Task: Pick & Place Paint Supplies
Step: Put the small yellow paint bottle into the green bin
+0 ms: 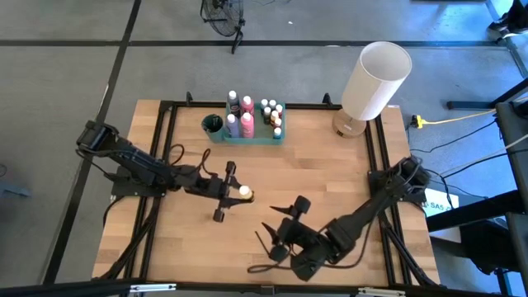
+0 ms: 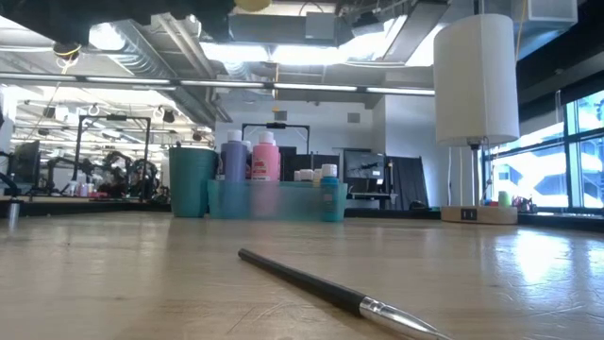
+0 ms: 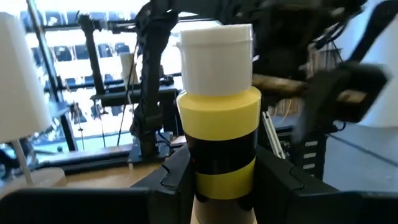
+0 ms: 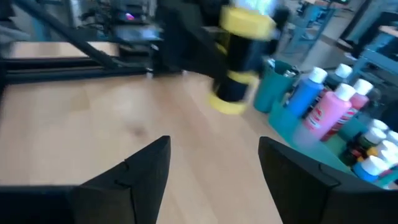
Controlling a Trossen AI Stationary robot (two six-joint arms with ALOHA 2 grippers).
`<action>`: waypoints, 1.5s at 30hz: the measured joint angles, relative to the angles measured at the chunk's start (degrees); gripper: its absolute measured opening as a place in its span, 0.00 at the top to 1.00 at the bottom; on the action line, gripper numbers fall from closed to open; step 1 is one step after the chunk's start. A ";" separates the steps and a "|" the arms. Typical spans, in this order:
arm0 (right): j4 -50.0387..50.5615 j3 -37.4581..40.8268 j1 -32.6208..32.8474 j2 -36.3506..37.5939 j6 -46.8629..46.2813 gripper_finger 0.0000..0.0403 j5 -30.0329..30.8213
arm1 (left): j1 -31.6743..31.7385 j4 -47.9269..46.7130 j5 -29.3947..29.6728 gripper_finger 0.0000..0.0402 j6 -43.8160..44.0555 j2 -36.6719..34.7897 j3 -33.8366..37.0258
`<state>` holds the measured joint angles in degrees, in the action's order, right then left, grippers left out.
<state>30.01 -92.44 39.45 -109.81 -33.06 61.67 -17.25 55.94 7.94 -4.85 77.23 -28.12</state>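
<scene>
- Fingers of the left gripper [image 3: 221, 186] squeeze a yellow paint bottle [image 3: 219, 124] from both sides, low on its body, with the white cap sticking out past them.
- From above, the left gripper [image 1: 233, 191] holds that bottle [image 1: 244, 192] over the middle of the table [image 1: 330, 177], well apart from the green tray [image 1: 256, 138].
- The tray sits at the far edge and already holds pink, purple and blue bottles [image 1: 239, 115], plus a bunch of small ones [image 1: 272, 115].
- A teal cup [image 1: 214, 125] stands just beside the tray.
- The right gripper [image 4: 214, 168] is spread wide and holds nothing; from above, it [image 1: 282, 235] waits near the front of the table.
- A dark paintbrush [image 2: 330, 291] lies flat on the wood by the front edge.
- I think the job now is to hand the yellow bottle to the right gripper. To do it well, keep the squeeze firm, stay well above the table, and aim between the right gripper's open fingers. Let go only when the right gripper has hold of the bottle.
- The white lamp [image 1: 373, 82] stands off to one side, so stay away from it.
- Hard to see: which tray spots are free. The low view cuts off the arms. The right wrist view is blurry.
</scene>
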 joint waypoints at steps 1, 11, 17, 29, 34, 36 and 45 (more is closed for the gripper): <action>-0.06 0.58 -0.61 -0.09 -0.26 0.39 0.26 | -0.49 0.38 -0.02 0.72 -1.16 0.02 0.00; -10.21 2.48 -4.83 -0.11 8.95 0.39 0.77 | -4.16 9.91 0.35 0.72 -6.40 0.07 -0.02; -21.92 2.48 -6.32 -0.14 22.67 0.39 -3.30 | -4.14 11.08 1.51 0.72 -8.38 0.07 -0.02; -29.15 2.46 -9.94 -0.14 29.48 0.39 -11.20 | -4.14 12.90 0.42 0.72 -8.40 0.09 -0.02; -29.05 2.46 -10.56 -0.14 29.47 0.39 -14.36 | -4.14 12.92 0.39 0.72 -9.08 0.09 -0.02; -29.01 2.46 -10.59 -0.14 29.48 0.40 -14.34 | -4.14 12.92 0.37 0.72 -9.30 0.11 -0.02; -28.96 2.46 -10.59 -0.14 29.48 0.59 -14.32 | -4.16 12.89 0.11 0.71 -9.28 0.11 -0.02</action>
<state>1.05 -89.97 28.86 -109.95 -3.58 47.36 -21.41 68.82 8.05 -14.13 77.34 -28.14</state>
